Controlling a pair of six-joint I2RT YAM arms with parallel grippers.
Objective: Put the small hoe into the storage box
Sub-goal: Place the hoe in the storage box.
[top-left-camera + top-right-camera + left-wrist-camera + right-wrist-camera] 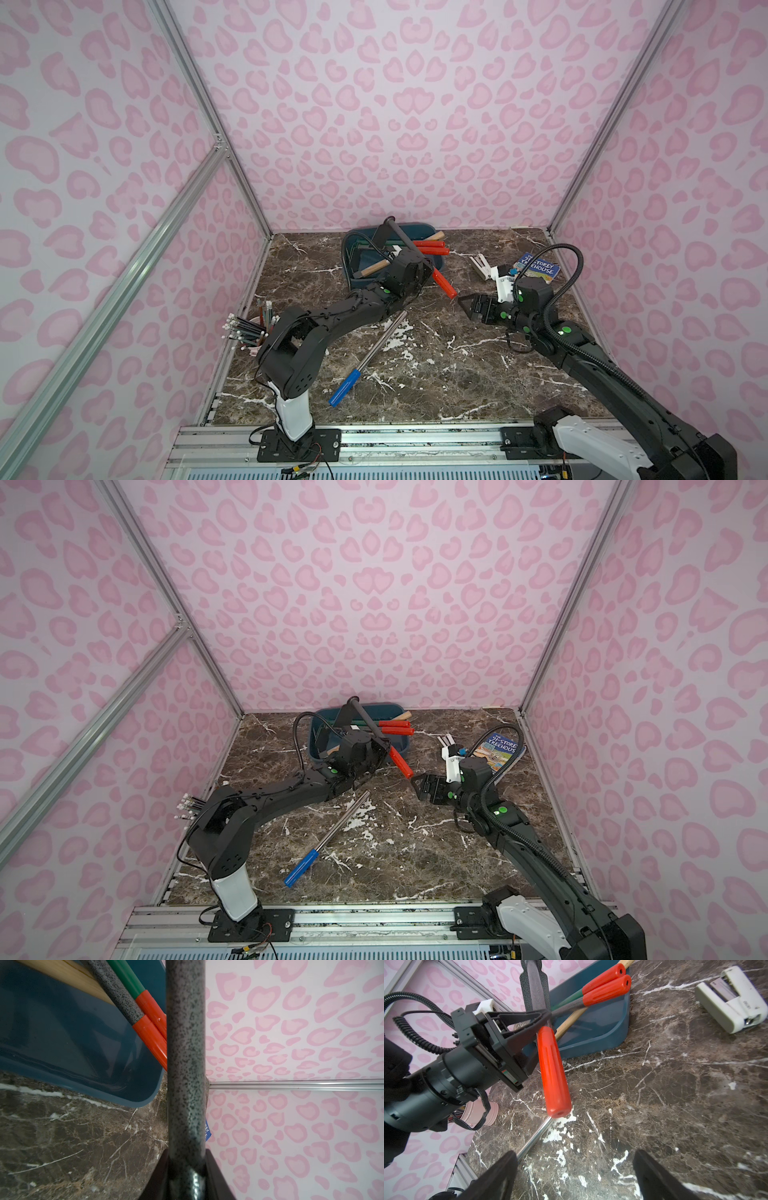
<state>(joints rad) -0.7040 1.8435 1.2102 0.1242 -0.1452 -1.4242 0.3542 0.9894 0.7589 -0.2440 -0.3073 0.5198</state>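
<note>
1. Left claw (pixel 548 1015): closed tight on the small hoe (pixel 553 1072), pinching the speckled grey shaft just above the red grip.
2. Hoe is held tilted, off the worktop (pixel 457 374). The blade end rises on the far side of the left claw, over the storage box (pixel 591 1043). The red grip sticks out on the claw's near side, outside the box rim.
3. Storage box sits just behind the left claw. It holds two other red-gripped tools and a wooden handle.
4. Right claw (pixel 575 1153): fingers wide apart, nothing between them. Its tips point at the end of the red grip, near it but not touching.
5. A steel rod with a blue grip (pixel 374 349) lies on the worktop below the left claw.
6. A white stapler (pixel 733 1001) and a book (pixel 538 268) lie beyond the right claw.
</note>
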